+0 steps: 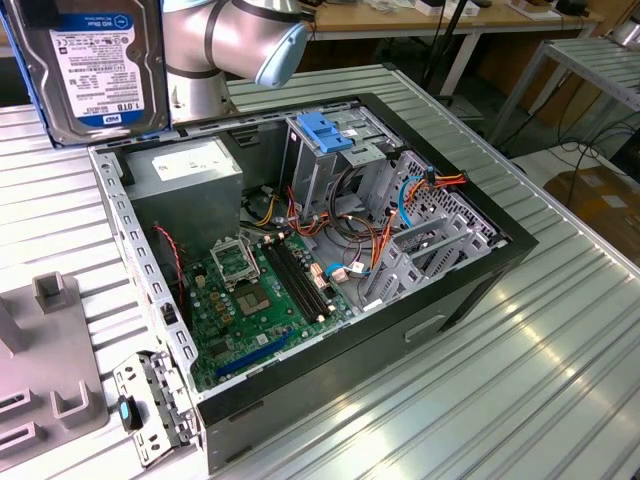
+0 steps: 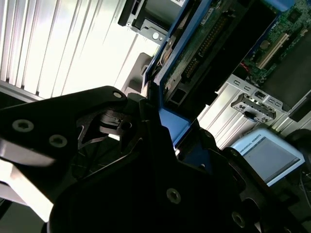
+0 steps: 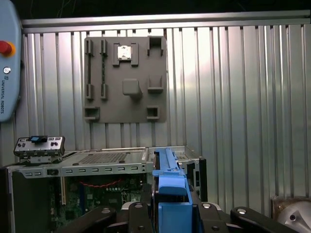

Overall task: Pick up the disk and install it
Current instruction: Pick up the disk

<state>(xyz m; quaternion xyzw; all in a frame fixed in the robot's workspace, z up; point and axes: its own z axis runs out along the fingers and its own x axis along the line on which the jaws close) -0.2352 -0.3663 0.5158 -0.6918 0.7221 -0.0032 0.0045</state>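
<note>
You have the ribbed metal tabletop (image 1: 560, 330) beneath the tool (image 3: 172, 218), glare streaking it | wooden bench (image 1: 420, 22) off the table, well apart from tool | cardboard box (image 1: 600, 195) on floor, likewise well apart

Held in the matt black gripper (image 3: 171, 213), the disk (image 1: 95, 65) pairs dull grey metal with smooth blue plastic rails; beneath the gripper, the tabletop (image 3: 243, 97) is ribbed, shiny bare metal.
</note>
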